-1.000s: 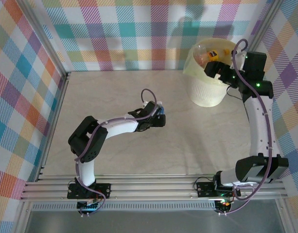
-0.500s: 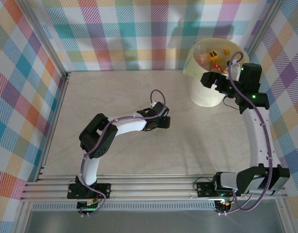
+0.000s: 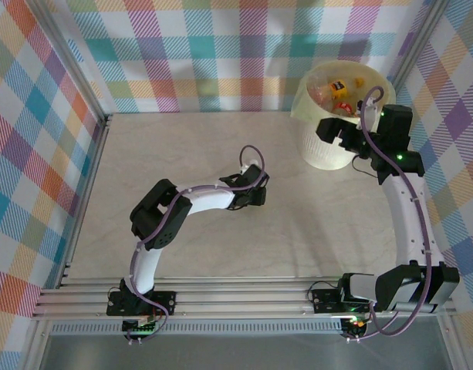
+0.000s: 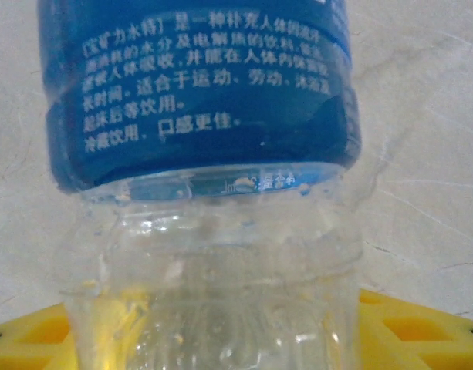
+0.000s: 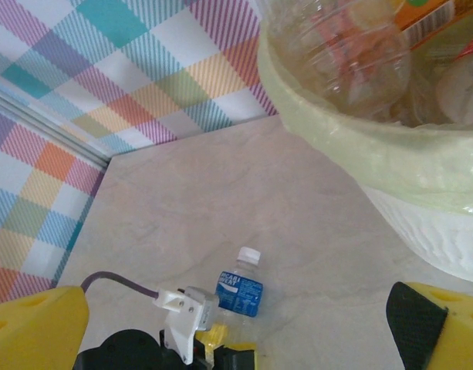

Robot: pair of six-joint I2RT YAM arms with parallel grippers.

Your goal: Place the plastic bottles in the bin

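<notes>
Near the middle of the table (image 3: 182, 139), a blue-labelled bottle (image 5: 239, 291) sits at the left gripper (image 3: 255, 193). Its yellow fingers (image 4: 35, 339) flank the clear body and grip it, though they are cut off from view. Well apart, the right gripper (image 3: 335, 131) gapes wide beside the bin (image 3: 321, 154), whose bottles (image 3: 340, 89) blur together.

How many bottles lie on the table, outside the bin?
1: the blue-label bottle, between the fingers of the left gripper. The arms may hide others.

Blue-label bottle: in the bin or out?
Out: the blue-label bottle lies on the table, apart from the bin.
</notes>
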